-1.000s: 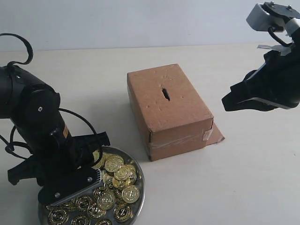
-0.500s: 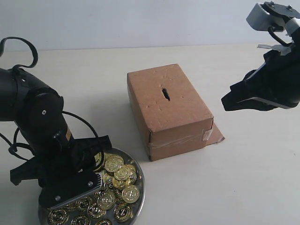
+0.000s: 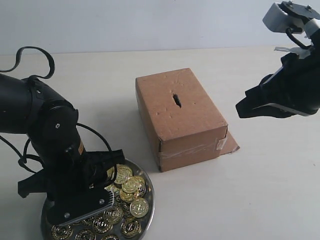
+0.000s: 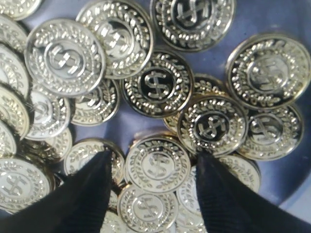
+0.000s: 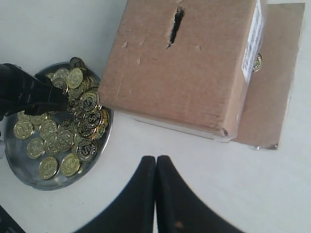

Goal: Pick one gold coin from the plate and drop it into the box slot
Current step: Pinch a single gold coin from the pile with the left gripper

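Observation:
The silver plate (image 3: pixel 149 204) sits at the front left, heaped with gold coins (image 3: pixel 131 185). My left gripper (image 3: pixel 114 176) is down in the plate and open. In the left wrist view its fingertips (image 4: pixel 104 160) straddle one gold coin (image 4: pixel 158 170), which lies on top of others, with the gripper (image 4: pixel 153 160) centred on it. The brown box (image 3: pixel 180 112) stands mid-table with its dark slot (image 3: pixel 176 99) on top; the right wrist view also shows that slot (image 5: pixel 176 24). My right gripper (image 3: pixel 240 110) hangs to the right of the box, shut and empty (image 5: pixel 156 159).
A loose cardboard flap (image 3: pixel 231 142) sticks out at the box's base on the right. A single coin (image 5: pixel 257 62) lies on that flap beside the taped end. The left arm's black cables (image 3: pixel 30 55) loop above the table at the left.
My left arm has shifted right and lowered over the plate, bringing its fingers down among the coins. The right arm and the box have not moved.

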Available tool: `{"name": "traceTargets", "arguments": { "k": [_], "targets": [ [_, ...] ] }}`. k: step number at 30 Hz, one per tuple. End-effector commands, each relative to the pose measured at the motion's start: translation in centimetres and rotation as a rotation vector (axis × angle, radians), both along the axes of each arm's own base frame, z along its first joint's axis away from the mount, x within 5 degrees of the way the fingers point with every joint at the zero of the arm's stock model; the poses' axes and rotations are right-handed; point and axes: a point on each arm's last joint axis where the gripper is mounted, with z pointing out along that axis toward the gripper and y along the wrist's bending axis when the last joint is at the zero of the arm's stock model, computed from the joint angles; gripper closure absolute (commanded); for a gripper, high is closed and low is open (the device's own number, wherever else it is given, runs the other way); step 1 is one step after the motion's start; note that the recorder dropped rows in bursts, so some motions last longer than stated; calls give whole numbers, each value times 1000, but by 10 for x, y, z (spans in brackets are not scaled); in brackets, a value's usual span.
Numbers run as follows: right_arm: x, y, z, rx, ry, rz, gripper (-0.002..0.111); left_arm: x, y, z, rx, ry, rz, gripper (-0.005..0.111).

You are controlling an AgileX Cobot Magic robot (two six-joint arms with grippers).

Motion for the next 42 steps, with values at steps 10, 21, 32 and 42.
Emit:
{"name": "traceTargets", "arguments": {
  "k": [10, 21, 32, 42],
  "targets": [
    [-1, 1, 0, 0, -5, 10, 108, 1, -2, 1, -2, -6, -3, 65],
    [-1, 1, 0, 2, -4, 10, 108, 2, -3, -3, 4, 0, -3, 58],
    [-1, 1, 0, 3, -4, 9, 108, 1, -3, -12, 27, 26, -4, 61],
    [-1, 1, 0, 3, -4, 9, 108, 0, -4, -12, 28, 27, -17, 72]
  ]
}}
